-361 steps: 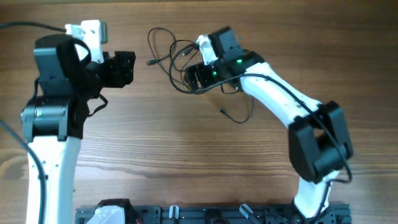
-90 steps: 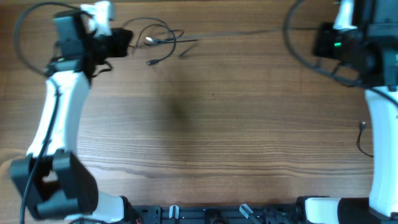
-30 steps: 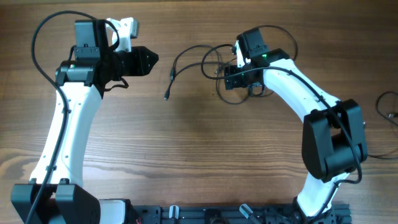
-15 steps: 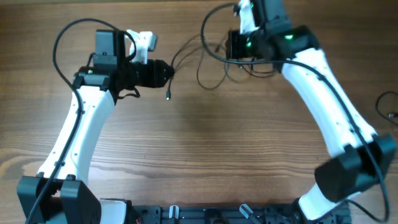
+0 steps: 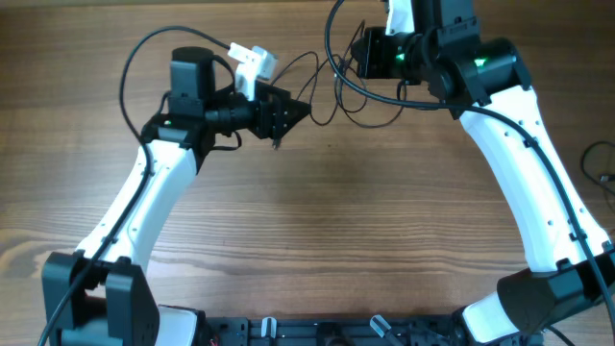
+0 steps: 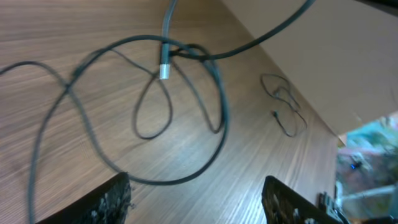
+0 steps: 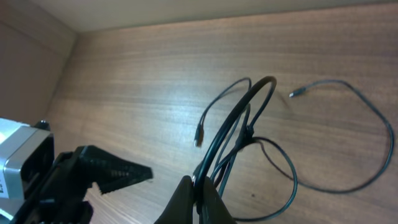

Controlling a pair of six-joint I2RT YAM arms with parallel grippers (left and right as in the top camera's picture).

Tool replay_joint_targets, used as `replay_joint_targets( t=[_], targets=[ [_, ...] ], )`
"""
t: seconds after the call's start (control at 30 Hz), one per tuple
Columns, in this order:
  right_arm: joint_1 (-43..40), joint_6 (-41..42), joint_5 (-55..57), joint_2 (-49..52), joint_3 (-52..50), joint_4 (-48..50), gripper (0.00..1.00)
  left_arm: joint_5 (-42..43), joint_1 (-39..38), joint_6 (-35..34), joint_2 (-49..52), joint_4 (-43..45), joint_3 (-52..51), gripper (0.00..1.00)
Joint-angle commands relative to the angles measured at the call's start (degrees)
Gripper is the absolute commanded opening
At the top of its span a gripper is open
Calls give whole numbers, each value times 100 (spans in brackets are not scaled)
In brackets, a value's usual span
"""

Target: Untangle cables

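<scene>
The cables are thin black wires tangled in loops at the far middle of the table. My right gripper is shut on a bundle of them; in the right wrist view its jaws pinch several strands that rise off the wood. Just left of the tangle, my left gripper stands open with nothing between its fingers. In the left wrist view the loops lie ahead of it, and a silver plug end hangs over them.
A separate small coiled wire lies at the table's right edge, also seen far off as a small coil in the left wrist view. A pale wall borders the far side of the table.
My left gripper has moved right, close to the tangle. My right gripper shut on the cables and pulled them up toward the far edge.
</scene>
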Motion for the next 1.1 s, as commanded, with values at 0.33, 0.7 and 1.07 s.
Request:
replay_joint_targets(
  t=[0.33,0.7,1.07],
  targets=[
    [79,59,-573,-111,90,-199,4,-667,-949,-435,461,1436,-11,55],
    [92,13,-557,-111,90,-214,4,-682,-953,-452,697,1519,-11,18],
    [81,-85,-92,-111,90,-426,4,-673,-546,-710,693,1510,-11,10]
  ],
)
